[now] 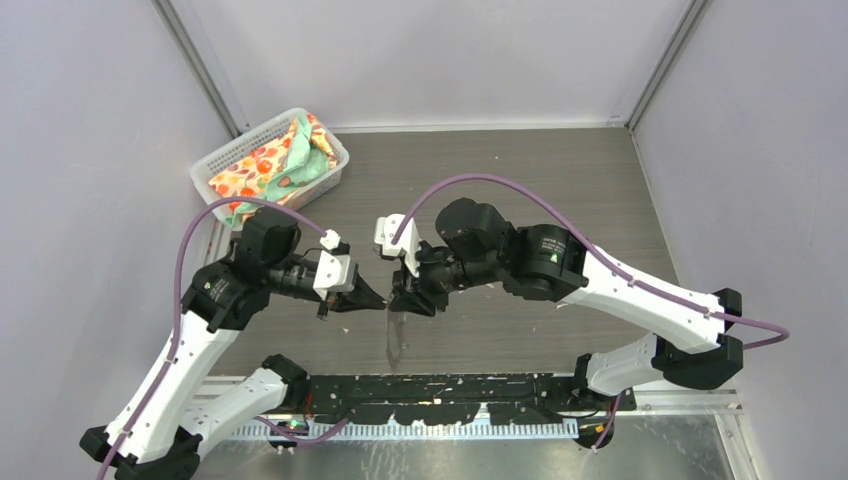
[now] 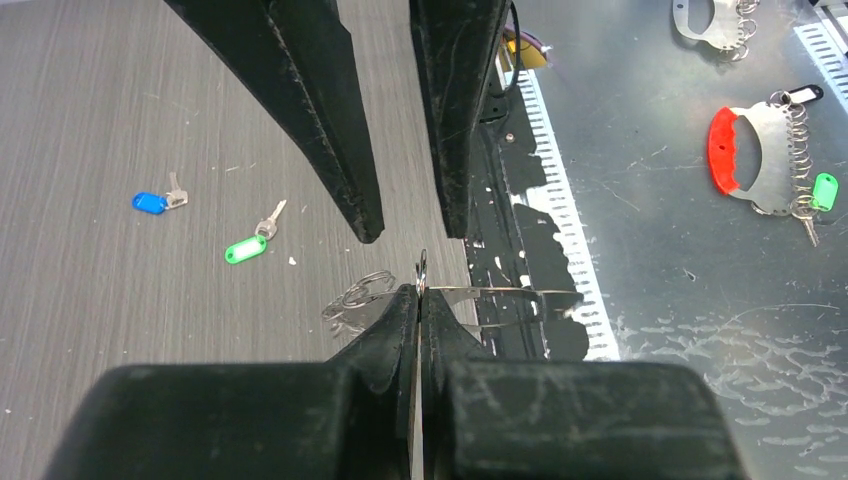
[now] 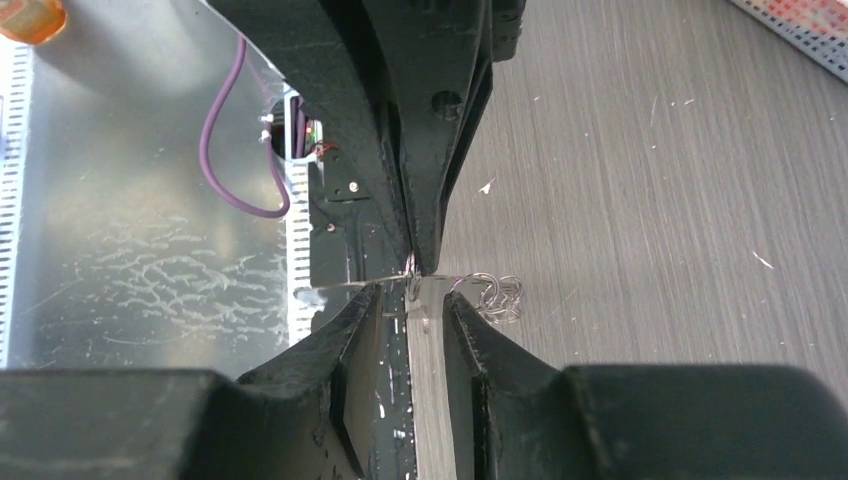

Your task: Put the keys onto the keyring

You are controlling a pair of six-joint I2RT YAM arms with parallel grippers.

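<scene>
My left gripper [image 2: 420,292] is shut on the keyring [image 2: 500,294] [image 1: 396,335], a thin grey metal loop with small wire rings [image 2: 356,294] bunched at its left. It hangs above the table between both arms. My right gripper [image 3: 412,300] faces the left one tip to tip, jaws open, one finger on each side of the keyring's small ring [image 3: 411,284] without touching it. The keys lie apart on the wood table: the blue-tagged key [image 2: 152,202] and the green-tagged key [image 2: 246,249], left of the grippers in the left wrist view.
A white mesh basket [image 1: 222,160] with patterned cloth stands at the back left. On the metal sheet by the near edge lie a red-handled metal holder [image 2: 745,150] with rings and a green tag [image 2: 823,190], and another holder [image 2: 712,18].
</scene>
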